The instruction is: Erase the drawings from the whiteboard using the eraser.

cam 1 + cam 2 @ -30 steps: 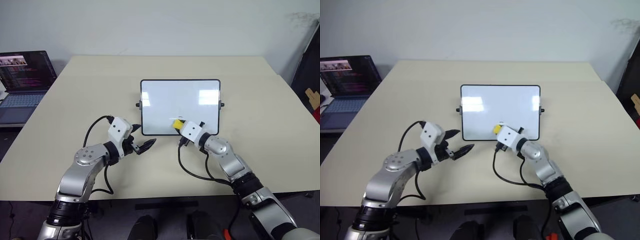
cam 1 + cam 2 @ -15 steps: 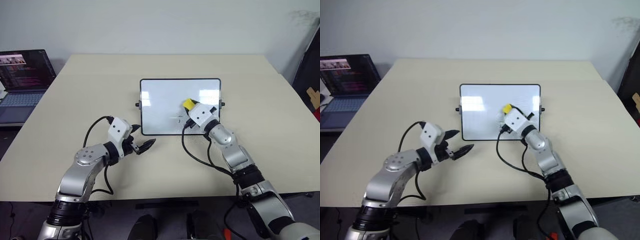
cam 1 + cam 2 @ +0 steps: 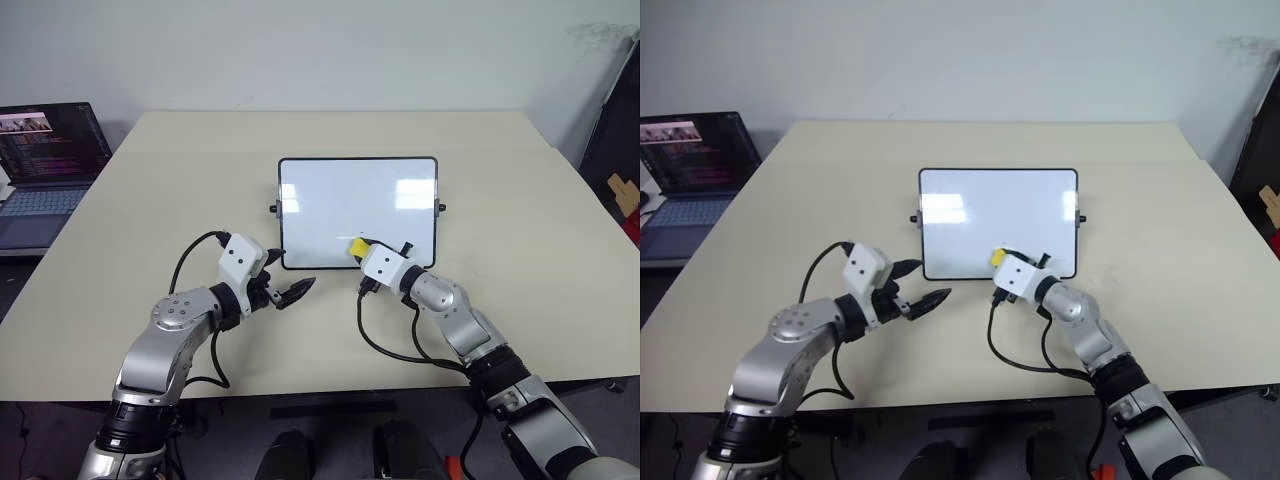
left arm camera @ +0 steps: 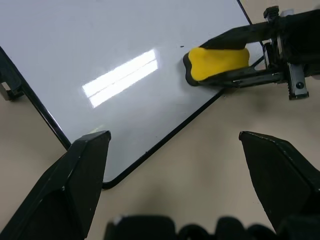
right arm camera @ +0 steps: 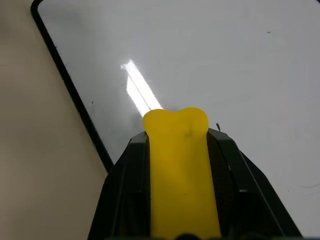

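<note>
The whiteboard (image 3: 340,195) stands propped up at the middle of the beige table, with a black frame and small knobs on its short sides. My right gripper (image 3: 358,250) is shut on the yellow eraser (image 3: 355,246), which presses on the board just inside its near edge, right of centre. The eraser (image 5: 180,150) sits between both black fingers, its dark underside on the board. Of the drawings I see just tiny dark specks (image 5: 218,127) beside the eraser. My left gripper (image 3: 292,291) hovers open and empty over the table, just in front of the board's near left corner.
An open laptop (image 3: 50,150) stands on a lower surface at the far left, off the table. Black cables loop from both wrists over the table (image 3: 330,340) near its front edge. Dark equipment (image 3: 615,140) stands past the table's right side.
My right gripper swept the eraser up the board toward its right middle, then back down to the near edge. The left arm has stayed put.
</note>
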`<state>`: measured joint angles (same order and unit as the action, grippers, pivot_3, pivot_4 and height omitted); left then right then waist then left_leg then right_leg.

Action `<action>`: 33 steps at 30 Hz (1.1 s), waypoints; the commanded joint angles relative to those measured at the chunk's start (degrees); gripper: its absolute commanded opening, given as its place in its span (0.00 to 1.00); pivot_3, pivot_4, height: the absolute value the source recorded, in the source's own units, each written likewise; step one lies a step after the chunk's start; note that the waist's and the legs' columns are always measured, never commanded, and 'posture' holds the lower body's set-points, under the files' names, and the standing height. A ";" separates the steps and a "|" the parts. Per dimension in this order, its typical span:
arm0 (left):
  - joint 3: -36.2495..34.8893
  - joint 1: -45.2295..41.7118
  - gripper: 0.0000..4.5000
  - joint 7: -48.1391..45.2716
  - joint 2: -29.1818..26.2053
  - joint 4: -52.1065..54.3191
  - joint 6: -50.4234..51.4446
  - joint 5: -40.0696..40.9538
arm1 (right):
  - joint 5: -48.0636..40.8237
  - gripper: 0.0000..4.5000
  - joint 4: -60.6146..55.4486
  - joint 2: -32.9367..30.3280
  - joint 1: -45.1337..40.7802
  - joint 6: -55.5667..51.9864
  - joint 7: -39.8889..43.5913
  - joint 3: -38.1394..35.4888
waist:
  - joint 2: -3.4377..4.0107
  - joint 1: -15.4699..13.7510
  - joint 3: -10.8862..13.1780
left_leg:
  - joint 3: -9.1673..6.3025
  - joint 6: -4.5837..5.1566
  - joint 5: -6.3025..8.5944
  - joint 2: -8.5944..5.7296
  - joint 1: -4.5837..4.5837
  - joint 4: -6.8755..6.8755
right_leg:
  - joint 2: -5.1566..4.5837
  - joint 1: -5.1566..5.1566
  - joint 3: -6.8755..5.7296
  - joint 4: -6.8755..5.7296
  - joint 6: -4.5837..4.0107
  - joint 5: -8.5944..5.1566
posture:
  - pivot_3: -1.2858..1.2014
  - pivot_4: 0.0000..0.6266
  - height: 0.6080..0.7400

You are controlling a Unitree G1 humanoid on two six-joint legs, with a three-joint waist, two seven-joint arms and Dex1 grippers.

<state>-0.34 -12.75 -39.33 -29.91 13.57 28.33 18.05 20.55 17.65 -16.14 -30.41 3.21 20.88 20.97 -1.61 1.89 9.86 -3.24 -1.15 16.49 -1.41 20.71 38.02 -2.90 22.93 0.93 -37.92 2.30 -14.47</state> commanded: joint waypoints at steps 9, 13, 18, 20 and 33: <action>-0.85 -1.59 1.00 -0.03 0.20 1.37 -0.55 0.94 | 1.21 0.27 1.53 -0.12 -3.68 2.80 -10.40 -5.38 | 0.00 -0.06 0.03 | 0.00 -0.04 0.00 -0.02 0.20 -0.09 | -0.02 0.26 0.02 -0.04 -0.02 0.02 | 0.52 0.24 1.00; -0.86 -1.30 1.00 0.17 0.36 1.89 -0.28 1.09 | 1.54 0.27 1.51 -0.05 -2.25 2.21 -7.77 -3.49 | 0.00 0.11 0.02 | 0.03 -0.10 0.07 0.04 0.22 -0.21 | -0.01 0.28 0.04 0.17 -0.03 -0.03 | 0.52 0.24 1.00; -1.11 -1.11 1.00 0.27 0.40 2.09 -0.16 1.18 | 2.45 0.27 1.04 0.02 -0.45 1.52 -4.40 -0.77 | 0.00 0.12 0.02 | 0.04 -0.07 0.08 0.04 0.19 -0.17 | -0.01 0.25 0.04 0.13 -0.03 -0.02 | 0.52 0.24 1.00; -1.21 -1.18 1.00 0.26 0.39 2.01 -0.15 1.23 | 2.92 0.27 1.01 -0.30 -0.04 1.63 -3.38 0.23 | -0.01 0.12 0.02 | 0.05 -0.07 0.08 0.04 0.17 -0.15 | -0.01 0.24 0.04 0.07 -0.03 -0.02 | 0.52 0.24 1.00; -0.73 -2.25 1.00 0.91 0.55 3.30 1.80 1.64 | -0.93 0.27 0.15 2.18 -4.18 1.66 -10.80 -7.84 | 0.01 -0.05 0.05 | 0.01 -0.08 0.07 0.02 0.21 -0.13 | -0.01 0.27 0.03 0.03 -0.03 -0.01 | 0.52 0.24 1.00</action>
<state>-0.41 -13.99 -38.75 -29.51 13.92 30.14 18.87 20.77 18.26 -14.51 -34.24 5.29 9.84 13.54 -1.60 1.85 9.91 -3.23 -1.24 16.56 -1.38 20.92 37.88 -2.91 23.20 0.96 -37.86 2.27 -14.48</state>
